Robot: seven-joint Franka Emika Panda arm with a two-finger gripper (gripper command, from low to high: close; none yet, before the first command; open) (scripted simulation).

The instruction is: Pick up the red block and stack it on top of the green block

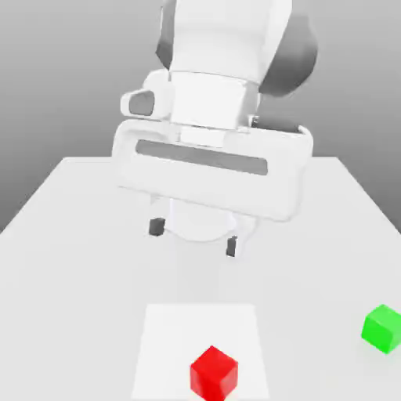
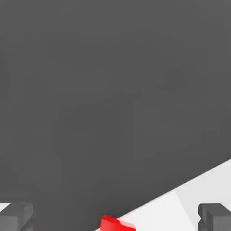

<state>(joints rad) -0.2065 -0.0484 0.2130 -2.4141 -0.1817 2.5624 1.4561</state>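
A white table (image 1: 70, 235) under a grey backdrop, seen from the exterior view. At the middle, a bulky white robot arm (image 1: 223, 47) reaches toward the camera, and its top is cut off by the upper edge of the picture. Its wide hand hides part of the arm's base behind it. Below the hand hangs the gripper (image 1: 193, 237), raised above the table, with two short dark fingertips (image 1: 157, 227) spread well apart and nothing between them. Nearer the camera, a slightly brighter square patch (image 1: 164, 337) lies on the table, and on it sits the red block (image 1: 213, 372), a small glossy cube turned corner-on, close to the lower edge of the picture and well apart from the gripper. Far to the exterior view's right sits the green block (image 1: 383, 327), a cube of about the same size, partly cut off by the picture's edge.

In the hand view, only the upper part of the red block (image 2: 115, 224) peeks in at the picture's edge, between the two dark fingers (image 2: 16, 215), themselves cropped. Dark grey backdrop covers most of this view.
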